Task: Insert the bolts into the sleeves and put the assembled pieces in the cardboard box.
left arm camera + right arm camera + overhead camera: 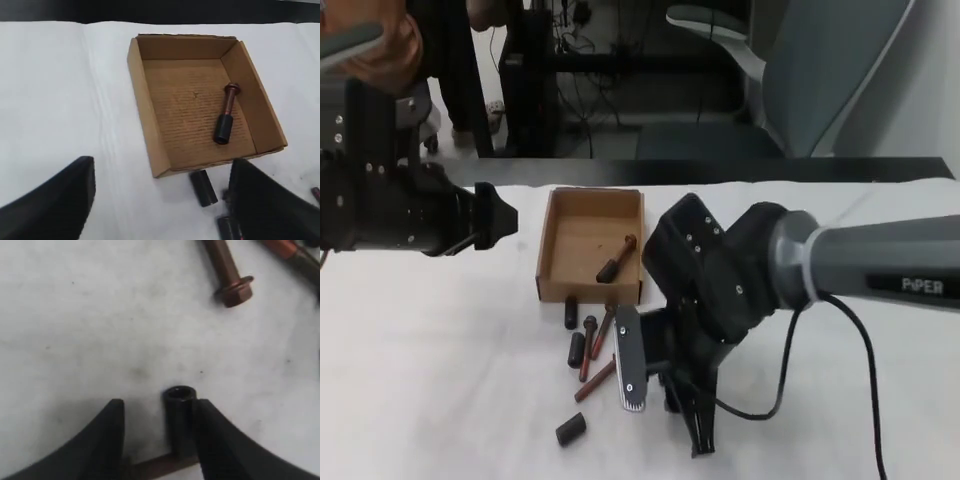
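Observation:
The cardboard box [560, 262] stands mid-bench and holds one bolt pushed into a black sleeve [224, 117]. My left gripper [162, 167] hovers open to the left of the box, at the bench's left [500, 218]. My right gripper [159, 407] is down at the cloth [660, 392], open. An upright black sleeve [179, 415] stands between its fingers, against one finger [220, 440] and clear of the other. A copper bolt [227, 272] lies just beyond. Loose bolts [604, 332] and sleeves [571, 429] lie in front of the box.
A white cloth [430, 380] covers the bench. One loose sleeve [204, 187] lies just outside the box's near wall, another [227, 227] close to it. A chair [820, 80] and cables stand behind the bench. The cloth on the left is free.

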`<state>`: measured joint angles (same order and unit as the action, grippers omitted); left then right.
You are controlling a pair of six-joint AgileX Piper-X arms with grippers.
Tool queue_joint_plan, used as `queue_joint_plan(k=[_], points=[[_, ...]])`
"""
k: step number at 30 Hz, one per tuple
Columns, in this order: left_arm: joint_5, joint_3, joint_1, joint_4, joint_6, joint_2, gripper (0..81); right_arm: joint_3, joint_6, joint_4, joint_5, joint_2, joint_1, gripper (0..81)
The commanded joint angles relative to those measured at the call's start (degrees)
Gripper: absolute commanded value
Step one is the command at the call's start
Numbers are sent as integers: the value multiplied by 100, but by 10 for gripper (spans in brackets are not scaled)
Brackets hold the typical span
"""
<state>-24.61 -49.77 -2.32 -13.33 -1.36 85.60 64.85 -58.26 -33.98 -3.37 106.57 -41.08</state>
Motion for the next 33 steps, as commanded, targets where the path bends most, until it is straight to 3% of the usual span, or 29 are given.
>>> queue_joint_plan(k=[1, 3, 4, 7, 13, 18, 23, 28, 30, 33], points=[[-159, 0, -28, 65, -85, -109, 700, 4, -51, -4, 66, 211, 57, 420], [-213, 0, -28, 65, -85, -109, 700, 15, -51, 76, 53, 316, 81, 399], [-215, 0, -28, 65, -85, -109, 700, 19, -51, 75, -24, 328, 79, 339], [-212, 0, -28, 65, -73, -109, 700, 17, -11, -61, -303, 291, 79, 7], [-386, 0, -149, -24, 88, -109, 700, 81, 889, 26, -319, -109, 147, 0], [-395, 0, -731, -426, 136, -109, 700, 80, 2010, 634, -818, -972, 216, 0], [-419, -64, -1820, -458, -165, -109, 700, 68, 3228, 362, -1610, -1991, 337, 0], [-52, -126, -2932, -396, -1109, -109, 700, 68, 4153, -491, -2427, -2828, 597, 0], [197, -150, -3275, -250, -1047, -109, 700, 54, 4537, -936, -2403, -3155, 733, 0], [247, -357, -3571, -241, -8, -39, 700, -18, 4606, -1400, -2237, -3604, 885, 0]])
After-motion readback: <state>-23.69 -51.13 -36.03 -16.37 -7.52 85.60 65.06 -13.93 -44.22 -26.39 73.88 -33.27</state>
